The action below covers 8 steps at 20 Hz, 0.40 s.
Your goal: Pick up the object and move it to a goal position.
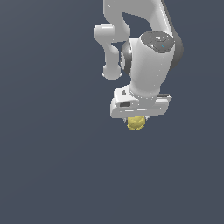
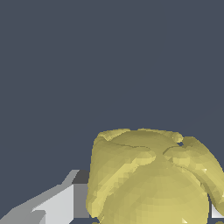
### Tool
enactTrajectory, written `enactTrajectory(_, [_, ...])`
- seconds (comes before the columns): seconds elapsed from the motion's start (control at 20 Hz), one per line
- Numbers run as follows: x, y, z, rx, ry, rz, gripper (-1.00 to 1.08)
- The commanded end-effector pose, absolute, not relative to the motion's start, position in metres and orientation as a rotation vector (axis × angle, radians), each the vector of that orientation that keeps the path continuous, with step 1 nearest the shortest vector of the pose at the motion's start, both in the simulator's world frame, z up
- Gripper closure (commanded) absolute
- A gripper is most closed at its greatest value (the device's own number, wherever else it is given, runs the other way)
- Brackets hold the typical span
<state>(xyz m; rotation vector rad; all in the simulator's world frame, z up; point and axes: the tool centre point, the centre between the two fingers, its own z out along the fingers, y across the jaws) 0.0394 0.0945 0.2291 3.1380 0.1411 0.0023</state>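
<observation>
The object (image 1: pixel 136 124) is a small pale-yellow bumpy lump showing just under the white hand of my gripper (image 1: pixel 137 120) in the exterior view. The hand is much wider than it and hides most of its fingers. In the wrist view the object (image 2: pixel 148 175) fills the space inside the gripper (image 2: pixel 151 215). One white finger (image 2: pixel 57 205) lies against one flank of the lump, and a sliver of the other finger (image 2: pixel 217 212) shows at the opposite flank. Both pads seem to touch it, so the gripper is shut on the object.
A plain dark grey-blue surface (image 1: pixel 48 157) fills the surroundings in both views. The white arm links (image 1: pixel 131 26) rise above the hand in the exterior view. No other objects and no goal marker show.
</observation>
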Motion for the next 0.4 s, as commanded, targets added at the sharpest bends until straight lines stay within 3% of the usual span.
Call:
enactTrajectory(0.0, [0.037,0.097,0.243,3.138,0.14,0.0,1.08])
enactTrajectory(0.35, [0.037,0.101,0.258,3.138,0.14,0.0,1.08])
